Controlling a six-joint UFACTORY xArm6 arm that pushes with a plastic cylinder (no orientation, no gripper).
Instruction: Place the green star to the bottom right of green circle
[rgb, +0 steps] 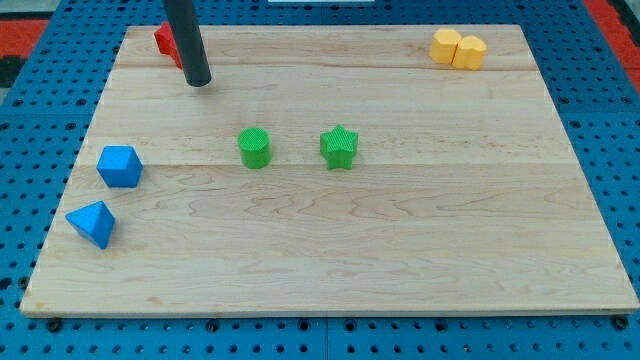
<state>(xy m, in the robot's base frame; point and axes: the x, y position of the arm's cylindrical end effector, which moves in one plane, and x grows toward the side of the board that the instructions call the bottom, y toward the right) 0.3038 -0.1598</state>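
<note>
The wooden table (330, 250) is seen from one camera view, laid on a blue pegboard surface (30, 110). The dark rod is seen coming down at the view's top left, with my tip (198, 82) resting on the table. No jaws are carried at the end effector; only a plain rod end is shown, so nothing is gripped and no opening width can be told.

The red block (166, 40) is placed just behind the rod at the top-left corner, partly hidden by it; its shape cannot be made out. The green circle (254, 148) is found near the table's middle, below and to the right of my tip, apart from it. The green star (339, 147) is set to the right of the green circle, level with it, a gap between them.

A blue block (119, 166), many-sided, and a blue pyramid-like block (92, 223) are located at the left edge, near each other. Two yellow blocks are seen at the top right.
</note>
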